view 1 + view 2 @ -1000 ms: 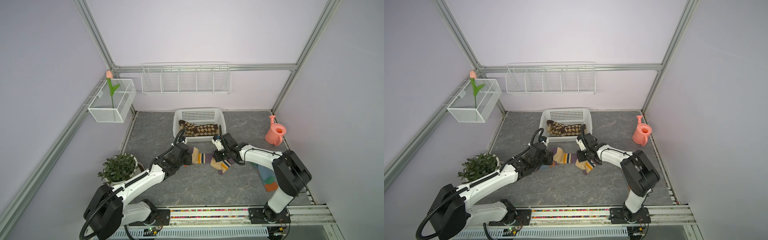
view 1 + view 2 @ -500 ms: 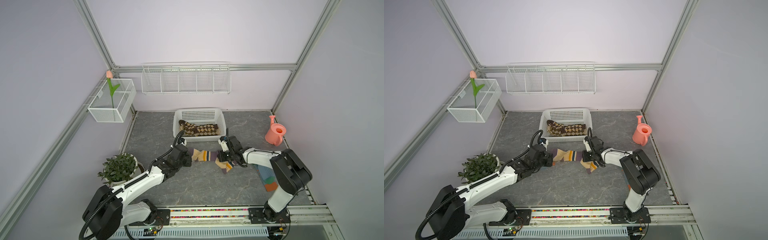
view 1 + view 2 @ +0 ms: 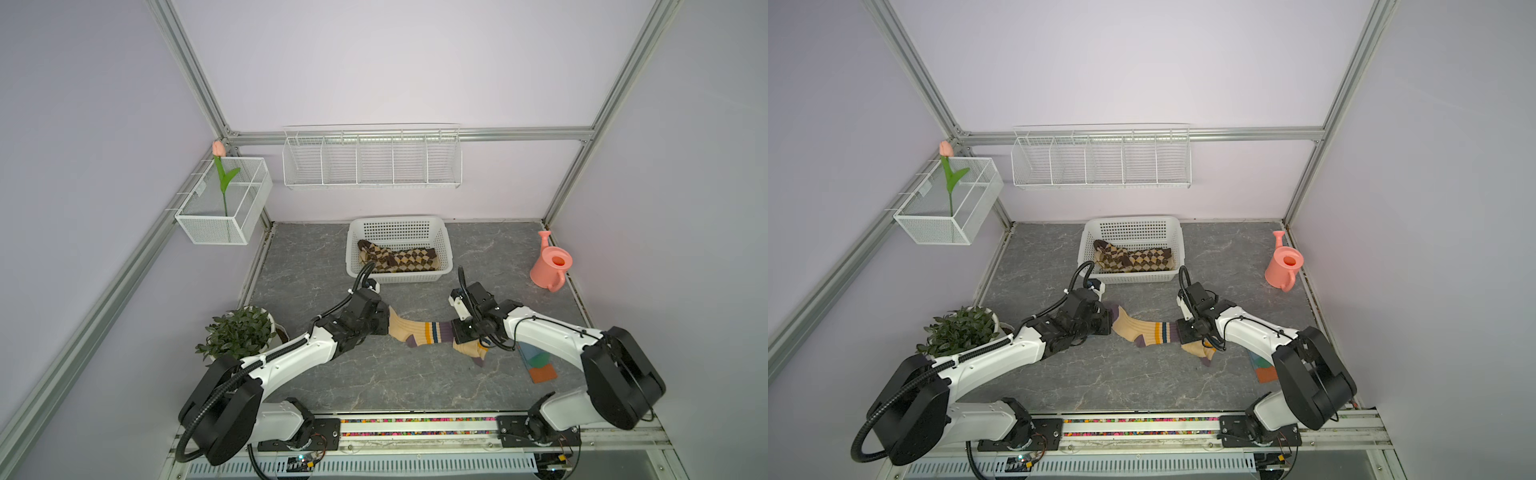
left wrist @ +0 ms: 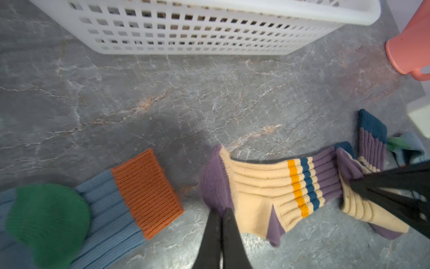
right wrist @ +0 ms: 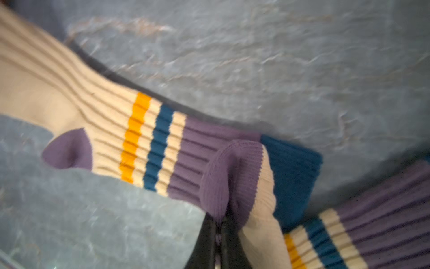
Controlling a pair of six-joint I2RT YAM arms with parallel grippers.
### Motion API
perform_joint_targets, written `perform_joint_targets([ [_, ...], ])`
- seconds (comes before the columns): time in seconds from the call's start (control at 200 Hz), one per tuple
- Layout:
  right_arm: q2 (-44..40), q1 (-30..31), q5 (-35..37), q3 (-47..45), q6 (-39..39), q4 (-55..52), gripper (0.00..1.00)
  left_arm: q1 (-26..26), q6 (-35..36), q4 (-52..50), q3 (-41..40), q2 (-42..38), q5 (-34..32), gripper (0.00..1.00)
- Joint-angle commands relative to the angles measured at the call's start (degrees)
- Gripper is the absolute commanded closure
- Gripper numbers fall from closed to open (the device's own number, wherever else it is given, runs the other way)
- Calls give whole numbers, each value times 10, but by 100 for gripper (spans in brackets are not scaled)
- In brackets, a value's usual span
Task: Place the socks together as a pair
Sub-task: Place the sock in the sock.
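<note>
**Position of items.** One striped sock [image 3: 419,332] lies flat on the table [image 3: 374,386] in both top views. Its long axis runs from 9 o'clock to 3 o'clock, with 12 o'clock at the back wall. The purple toe is at the 9 o'clock end and the blue cuff at the 3 o'clock end. The second striped sock [image 3: 471,352] is bunched at that cuff end and trails off toward 4 o'clock, so the two lie end to end rather than side by side.

**Grippers.** The left gripper [image 3: 385,326] is closed narrow on the toe of the striped sock; its wrist view shows the purple knit pinched between the tips. The right gripper [image 3: 459,332] is closed narrow on the purple toe of the second striped sock. That toe sits on top of the first sock's purple band, just beside the blue cuff.

**Governing relation.** The held toe of the second sock is at the wrong end of the first sock. In my judgement it must travel toward 9 o'clock along the first sock's axis, so that toe meets toe and the bodies overlap. The right arm is the nearer one and already holds that sock, while the left arm anchors the far toe.

**Risk.** The second sock is folded and could land crumpled.

**Other.** Argyle socks lie in the basket [image 3: 399,222] at 12 o'clock.
</note>
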Motion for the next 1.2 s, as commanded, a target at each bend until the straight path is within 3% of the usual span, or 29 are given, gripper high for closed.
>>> perform_joint_targets([
  [0.0,-53,18,-18,-7,-5,-53,92,-15,-10,19,11,11,14,100],
  [0.225,-136,18,-9,30,4,4,93,-21,-19,76,-43,-41,30,100],
  [0.42,-87,17,21,170,-35,-25,92,-21,-9,86,-51,-63,43,100],
  [0.55,-38,19,-15,225,-47,-8,92,-21,-10,108,-63,-67,46,100],
  [0.805,61,70,-96,214,-22,71,92,-21,-11,128,-76,-64,29,100],
  [1.195,119,97,-186,158,14,165,92,-18,-12,140,-96,-121,2,100],
])
